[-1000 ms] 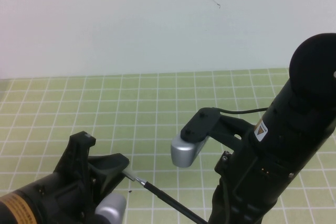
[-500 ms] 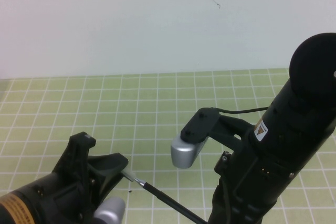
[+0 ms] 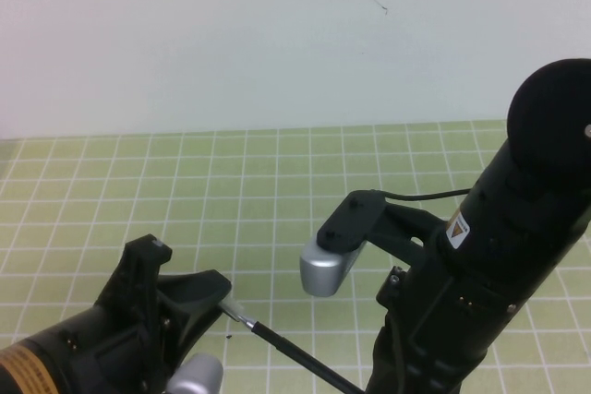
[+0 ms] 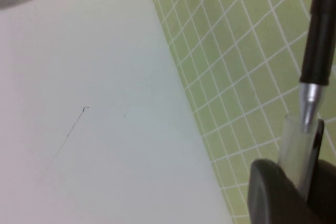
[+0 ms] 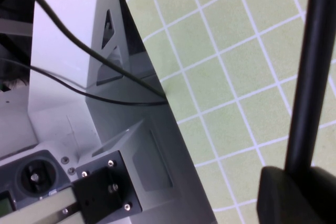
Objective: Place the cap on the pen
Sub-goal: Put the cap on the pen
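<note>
Little has shifted: left gripper [image 3: 214,294], clamped on the cap [image 4: 294,145], meets the pen [image 3: 294,352] pinched by the right gripper [image 5: 302,182], tip entering for capping.

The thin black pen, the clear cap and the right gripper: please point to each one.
Thin black pen [image 4: 318,30], left wrist view, on its barrel.
Clear cap [image 4: 294,145], left wrist view, on its wall.
Right gripper [image 5: 299,195], right wrist view, at its fingertips.
</note>
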{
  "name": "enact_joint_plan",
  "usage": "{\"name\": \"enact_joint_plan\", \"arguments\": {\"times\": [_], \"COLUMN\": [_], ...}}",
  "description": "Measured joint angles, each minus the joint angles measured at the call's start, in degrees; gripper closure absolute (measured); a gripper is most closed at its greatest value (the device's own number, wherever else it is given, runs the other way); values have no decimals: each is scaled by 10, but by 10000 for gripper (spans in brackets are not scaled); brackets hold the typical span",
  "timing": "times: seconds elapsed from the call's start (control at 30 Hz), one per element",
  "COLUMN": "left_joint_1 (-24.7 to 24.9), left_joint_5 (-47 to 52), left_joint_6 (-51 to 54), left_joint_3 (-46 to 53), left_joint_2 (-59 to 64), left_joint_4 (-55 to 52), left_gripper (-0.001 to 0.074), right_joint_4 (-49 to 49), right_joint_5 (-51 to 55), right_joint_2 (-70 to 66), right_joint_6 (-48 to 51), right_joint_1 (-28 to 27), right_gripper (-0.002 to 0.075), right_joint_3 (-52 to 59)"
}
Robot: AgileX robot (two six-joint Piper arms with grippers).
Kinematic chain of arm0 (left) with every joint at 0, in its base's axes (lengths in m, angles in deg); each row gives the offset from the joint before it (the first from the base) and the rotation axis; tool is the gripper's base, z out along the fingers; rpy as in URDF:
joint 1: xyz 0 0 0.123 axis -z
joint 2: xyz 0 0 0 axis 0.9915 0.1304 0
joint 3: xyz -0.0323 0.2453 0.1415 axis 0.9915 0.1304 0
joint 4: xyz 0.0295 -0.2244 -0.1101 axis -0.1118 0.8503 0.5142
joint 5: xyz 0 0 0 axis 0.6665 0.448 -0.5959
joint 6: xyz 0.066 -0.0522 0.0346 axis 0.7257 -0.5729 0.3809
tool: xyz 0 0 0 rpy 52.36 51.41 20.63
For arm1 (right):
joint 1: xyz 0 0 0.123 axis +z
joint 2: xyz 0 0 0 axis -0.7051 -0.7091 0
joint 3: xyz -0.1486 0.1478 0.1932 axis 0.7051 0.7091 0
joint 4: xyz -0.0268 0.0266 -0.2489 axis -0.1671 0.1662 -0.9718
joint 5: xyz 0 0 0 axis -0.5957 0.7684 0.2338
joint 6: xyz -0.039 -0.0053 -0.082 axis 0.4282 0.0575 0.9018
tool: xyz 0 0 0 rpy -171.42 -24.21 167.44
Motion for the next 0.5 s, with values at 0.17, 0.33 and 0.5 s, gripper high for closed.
{"name": "enact_joint_plan", "arguments": {"times": [0.17,0.33,0.5], "left_joint_1": [0,0,0], "left_joint_5": [0,0,20], "left_joint_6": [0,0,1], "left_joint_3": [0,0,0], "left_joint_2": [0,0,0], "left_joint_4": [-13,-13,-21], "left_gripper": [734,734,734], "right_joint_4": [0,4,8], "right_joint_5": [0,0,0], "right_joint_2": [-7,-18,-20], "right_joint_6": [0,0,0], "right_joint_1": [0,0,0], "right_gripper": [669,669,669], "right_joint_3": [0,0,0]}}
